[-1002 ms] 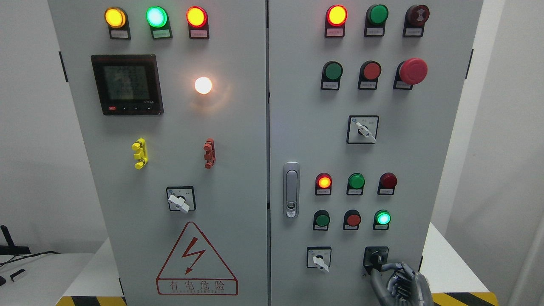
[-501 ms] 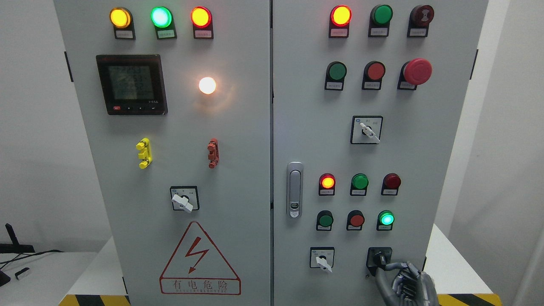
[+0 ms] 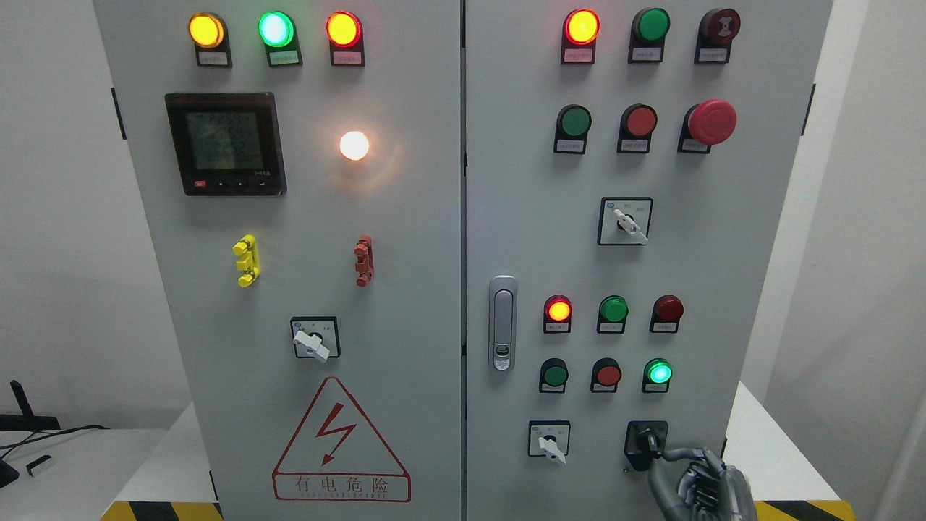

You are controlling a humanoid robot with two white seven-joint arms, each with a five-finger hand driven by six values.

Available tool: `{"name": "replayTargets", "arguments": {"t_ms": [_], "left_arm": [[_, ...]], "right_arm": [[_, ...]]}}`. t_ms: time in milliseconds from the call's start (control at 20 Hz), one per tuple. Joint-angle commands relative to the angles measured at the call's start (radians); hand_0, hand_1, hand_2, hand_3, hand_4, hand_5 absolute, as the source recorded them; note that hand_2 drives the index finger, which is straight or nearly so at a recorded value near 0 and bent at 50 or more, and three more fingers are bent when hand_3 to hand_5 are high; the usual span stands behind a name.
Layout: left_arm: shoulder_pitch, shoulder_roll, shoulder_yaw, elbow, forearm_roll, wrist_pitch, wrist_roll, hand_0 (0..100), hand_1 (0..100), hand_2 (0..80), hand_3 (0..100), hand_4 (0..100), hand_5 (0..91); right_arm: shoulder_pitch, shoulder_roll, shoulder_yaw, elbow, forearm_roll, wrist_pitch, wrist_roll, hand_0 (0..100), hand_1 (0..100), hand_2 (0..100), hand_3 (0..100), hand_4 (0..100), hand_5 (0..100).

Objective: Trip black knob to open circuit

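The black knob (image 3: 646, 441) sits in a black square plate at the lower right of the grey cabinet's right door (image 3: 521, 217), below a lit green lamp (image 3: 658, 373). My right hand (image 3: 660, 460) comes up from the bottom edge, just right of and below the knob. Its index finger (image 3: 680, 454) reaches left to the knob's lower right end and the thumb (image 3: 657, 474) rises beneath it, so the two pinch the knob's handle. The other fingers are curled. The left arm does not show.
A white selector switch (image 3: 550, 443) sits left of the knob. Rows of lamps and push buttons (image 3: 609, 375) lie above, with a door latch (image 3: 501, 322) at the door's left edge. Yellow-black hazard tape (image 3: 796, 510) marks the base beside my hand.
The view slid a little, moving the whole cabinet rightward in the picture. My right hand has drifted slightly right and down while its fingertips stay at the knob.
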Motion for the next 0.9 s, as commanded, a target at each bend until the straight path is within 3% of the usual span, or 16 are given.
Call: {"name": "replayTargets", "arguments": {"t_ms": [0,150,250,401,451,551,651,701,801,851], "left_arm": [[0.000,0.000,0.000,0.000,0.005,0.000,0.000,12,39,0.0,0,0,0.0],[0.000,0.001,0.000,0.000,0.005,0.000,0.000,12,39,0.0,0,0,0.0],[0.000,0.000,0.000,0.000,0.005,0.000,0.000,12,39,0.0,0,0,0.0],[0.000,0.000,0.000,0.000,0.005,0.000,0.000,12,39,0.0,0,0,0.0],[0.000,0.000,0.000,0.000,0.005,0.000,0.000,12,39,0.0,0,0,0.0],[0.000,0.001,0.000,0.000,0.005,0.000,0.000,12,39,0.0,0,0,0.0],[0.000,0.000,0.000,0.000,0.005,0.000,0.000,12,39,0.0,0,0,0.0],[0.000,0.000,0.000,0.000,0.005,0.000,0.000,12,39,0.0,0,0,0.0],[0.000,0.001,0.000,0.000,0.005,0.000,0.000,12,39,0.0,0,0,0.0],[0.000,0.000,0.000,0.000,0.005,0.000,0.000,12,39,0.0,0,0,0.0]], "right_arm": [[0.042,0.008,-0.002,-0.016,-0.004,-0.055,0.002,47,72,50,91,97,100],[0.099,-0.007,-0.004,-0.051,-0.005,-0.110,0.004,48,69,48,91,97,100],[0.152,-0.015,-0.005,-0.059,-0.007,-0.205,0.005,49,67,48,91,98,100],[0.251,-0.020,-0.012,-0.089,-0.008,-0.342,0.073,47,52,42,88,91,93],[0.286,-0.023,-0.016,-0.105,-0.008,-0.372,0.099,39,42,39,82,81,88],[0.353,-0.036,-0.027,-0.140,-0.008,-0.422,0.143,35,29,30,64,60,69],[0.410,-0.043,-0.035,-0.175,-0.010,-0.448,0.182,31,19,18,36,33,42],[0.438,-0.046,-0.044,-0.191,-0.016,-0.455,0.211,29,16,13,29,26,35],[0.488,-0.062,-0.058,-0.221,-0.048,-0.457,0.266,23,0,0,9,4,17],[0.510,-0.069,-0.059,-0.235,-0.066,-0.457,0.272,19,0,0,5,0,12]]}}
